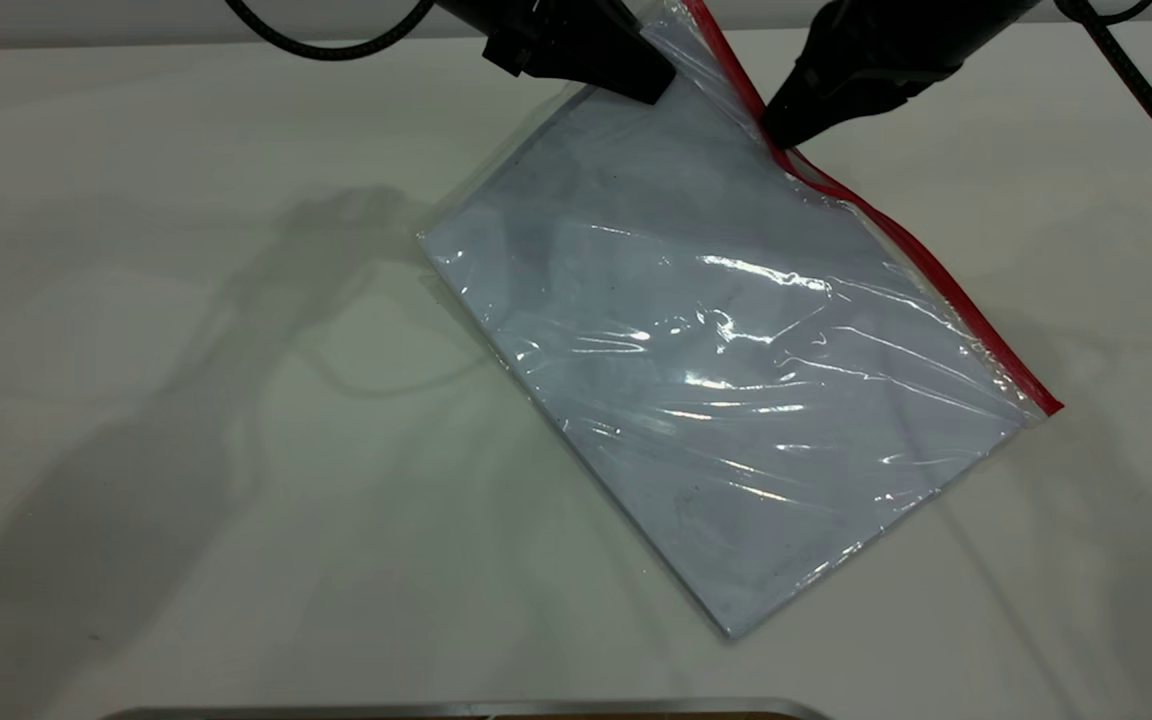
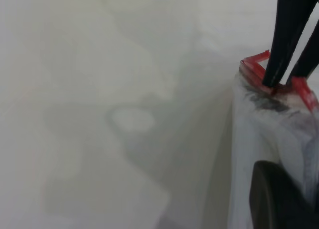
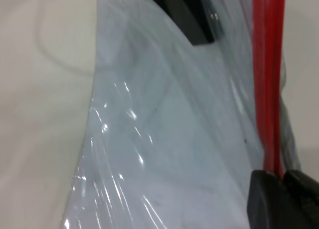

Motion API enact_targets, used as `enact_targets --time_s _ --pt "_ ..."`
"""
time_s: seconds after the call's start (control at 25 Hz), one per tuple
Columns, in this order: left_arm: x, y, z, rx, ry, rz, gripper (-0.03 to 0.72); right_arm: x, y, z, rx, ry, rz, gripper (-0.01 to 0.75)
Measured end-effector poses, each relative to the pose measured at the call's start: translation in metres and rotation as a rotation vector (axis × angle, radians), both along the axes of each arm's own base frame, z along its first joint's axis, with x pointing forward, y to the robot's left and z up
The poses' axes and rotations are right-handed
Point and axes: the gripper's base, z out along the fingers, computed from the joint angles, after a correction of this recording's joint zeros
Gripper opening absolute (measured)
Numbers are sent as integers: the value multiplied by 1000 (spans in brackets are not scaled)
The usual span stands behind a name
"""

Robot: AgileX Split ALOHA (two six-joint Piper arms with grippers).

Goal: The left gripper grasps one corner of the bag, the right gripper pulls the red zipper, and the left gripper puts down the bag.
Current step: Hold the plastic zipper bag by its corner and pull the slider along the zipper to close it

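Observation:
The bag is a clear pouch with white paper in it, lying slanted on the white table with its far end lifted. The red zipper runs along its right long edge. My left gripper is shut on the raised corner at the far end of the strip. Its finger rests against the plastic in the left wrist view. My right gripper is shut on the red zipper just below that corner. In the right wrist view its fingers pinch the red strip, with the left gripper beyond.
The white table surrounds the bag, with arm shadows at left. A metal edge runs along the near side. Black cables hang at the back left and back right.

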Motion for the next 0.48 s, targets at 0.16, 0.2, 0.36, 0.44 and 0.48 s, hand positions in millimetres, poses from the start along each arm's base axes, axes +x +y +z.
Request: enact_targets --time_s 0.16,0.2,0.36,0.44,0.48 --pt "0 0 0 0 13 8 52 0 -1 -1 -23 0 8 33" --pt "0 0 0 0 16 10 52 0 -2 -1 -25 0 8 33" --pt "1 0 1 0 48 33 52 1 -7 -2 -33 4 0 33" --pt "2 3 1 -2 64 50 52 1 -9 -2 -41 8 -2 33" --pt "3 4 1 -2 73 58 52 1 -11 -2 -48 9 0 33"
